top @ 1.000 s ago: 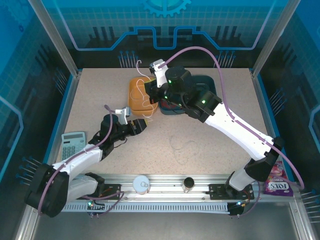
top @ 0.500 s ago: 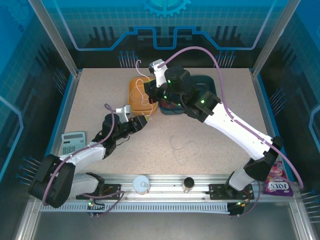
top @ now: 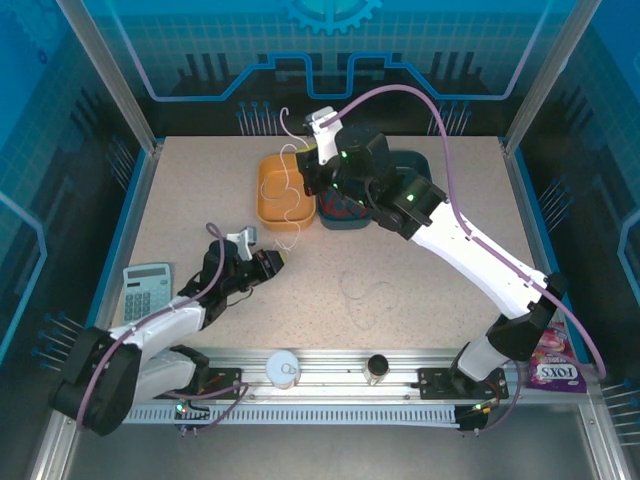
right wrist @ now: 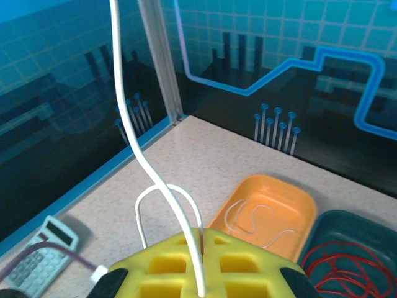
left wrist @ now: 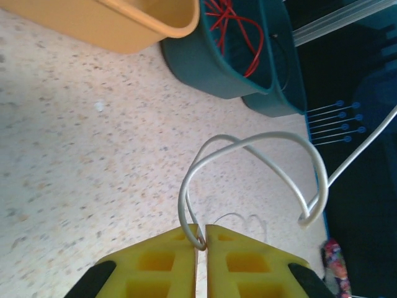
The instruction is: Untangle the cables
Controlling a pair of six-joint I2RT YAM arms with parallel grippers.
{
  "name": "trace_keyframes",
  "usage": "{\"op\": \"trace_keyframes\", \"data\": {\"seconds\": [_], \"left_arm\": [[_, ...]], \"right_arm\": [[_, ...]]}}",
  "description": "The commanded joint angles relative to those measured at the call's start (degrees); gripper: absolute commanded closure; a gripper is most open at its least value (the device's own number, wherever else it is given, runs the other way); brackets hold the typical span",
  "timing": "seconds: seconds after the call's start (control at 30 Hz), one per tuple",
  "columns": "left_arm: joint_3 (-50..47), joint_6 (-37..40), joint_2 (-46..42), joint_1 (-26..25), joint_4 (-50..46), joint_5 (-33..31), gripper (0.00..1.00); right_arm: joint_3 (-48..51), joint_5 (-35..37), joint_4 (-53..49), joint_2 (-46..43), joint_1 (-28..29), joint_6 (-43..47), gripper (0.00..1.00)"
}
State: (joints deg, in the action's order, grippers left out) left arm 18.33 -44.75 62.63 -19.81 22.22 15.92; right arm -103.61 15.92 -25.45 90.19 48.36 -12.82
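left jaws pinched shut on the white cable [left wrist: 260,135], strand caught right at the tips. right jaws also clamped on a white strand, held up over the orange tray [top: 266,190]. looks like the same cable, running from there down toward the left jaws low over the surface [top: 200,180], can't fully confirm. cable makes a crossed loop just ahead of the left jaws. red cable [right wrist: 332,264] sits in the teal tray [left wrist: 211,68], another pale cable [right wrist: 260,218] lies in the orange tray.

risks: pulling the two ends apart with that loop crossed could cinch it into a knot instead of freeing it. left grip is tip-only, so the thin strand may slip out under tension. hanging slack is over the orange tray and could snag the rim, or drag the pale cable out and re-tangle.
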Motion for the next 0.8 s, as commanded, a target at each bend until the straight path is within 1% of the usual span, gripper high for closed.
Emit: {"op": "trace_keyframes", "data": {"seconds": [0.0,0.2,0.33,0.6,0.77], "left_arm": [[-1.7,2.9,-4.2,1.1,-5.5,-3.3,0.87],[-2.0,4.8,-9.2,3.4,-9.2,-4.2,0.83],[-2.4,4.5,-9.8,4.8,-9.6,-3.4,0.83],[-3.3,1.6,-9.6,8.0,-8.4,-1.6,0.87],[-3.3,-0.1,-9.8,10.6,-11.4,-3.3,0.94]], "right_arm": [[-1.3,4.7,0.2,-2.3,-1.0,2.9,1.0],[2.6,8.7,2.2,-6.3,-2.3,3.9,1.0],[5.6,11.9,3.5,-9.5,-3.4,4.4,1.0],[10.7,15.8,5.2,-15.4,-5.2,4.9,1.0],[12.7,17.8,5.6,-18.4,-6.1,5.3,1.0]]}}
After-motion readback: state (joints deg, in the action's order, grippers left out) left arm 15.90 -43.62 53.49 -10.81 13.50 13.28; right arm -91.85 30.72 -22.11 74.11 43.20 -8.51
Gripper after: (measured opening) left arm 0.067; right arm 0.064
